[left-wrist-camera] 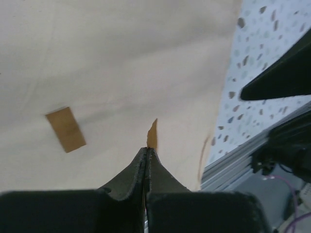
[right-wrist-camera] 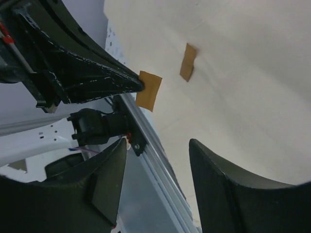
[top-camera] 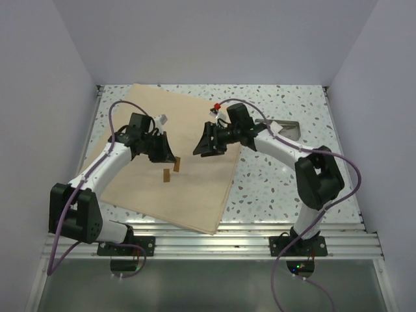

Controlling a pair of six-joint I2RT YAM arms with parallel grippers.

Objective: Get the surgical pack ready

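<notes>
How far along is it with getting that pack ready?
Early days. Done: the tan sheet lies spread on the table. In hand: the left pincer is shut on a small brown strip, a second strip lies on the sheet, and the right pincer hangs open opposite. Left: no instruments or gauze show on the sheet, and nothing is folded.

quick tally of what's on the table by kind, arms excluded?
tan fabric sheet: 1
brown strips: 2 (one flat on the sheet, the other pinched in the left fingers)
grey metal tray: 1, partly hidden behind the right arm
Total: 4
</notes>
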